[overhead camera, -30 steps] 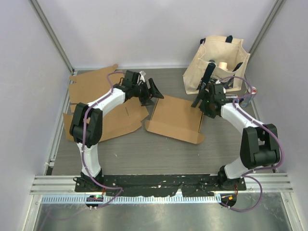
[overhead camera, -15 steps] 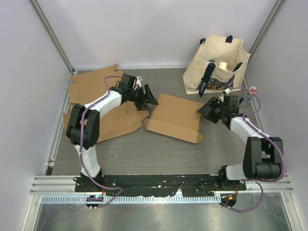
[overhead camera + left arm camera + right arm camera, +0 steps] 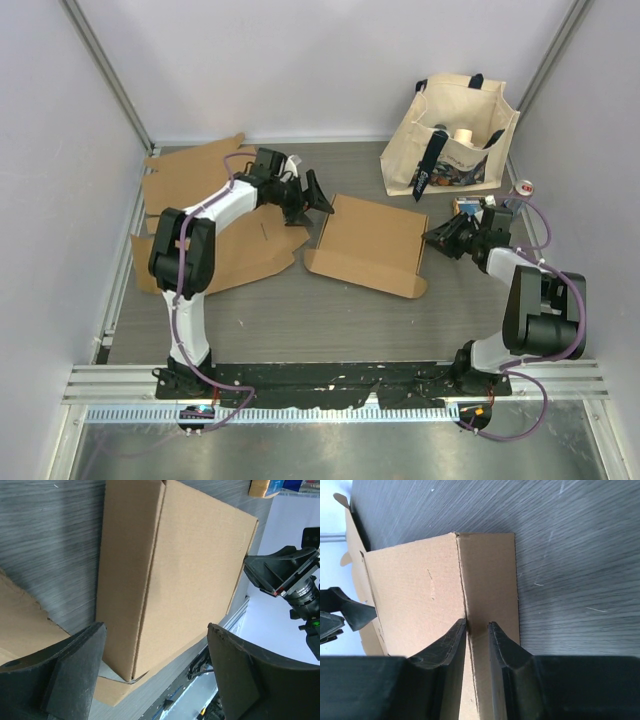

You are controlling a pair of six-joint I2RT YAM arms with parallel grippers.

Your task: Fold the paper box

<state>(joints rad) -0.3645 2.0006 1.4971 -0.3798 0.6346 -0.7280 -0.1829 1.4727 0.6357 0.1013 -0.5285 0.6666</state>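
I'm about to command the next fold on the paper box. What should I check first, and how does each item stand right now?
1. Left gripper free: ok. Its fingers are wide apart and hold nothing.
2. Paper box placed between the grippers: ok. There is one gripper at each end.
3. Right gripper hold on the box: cannot tell. Its fingers are nearly together at a crease, but whether they clamp it is unclear.
4. Flat cardboard sheets clear of the box: ok. One sheet lies close to, but clear of, the box's left corner.
5. Tote bag clear of the right arm: ok. It stands apart, behind the arm.
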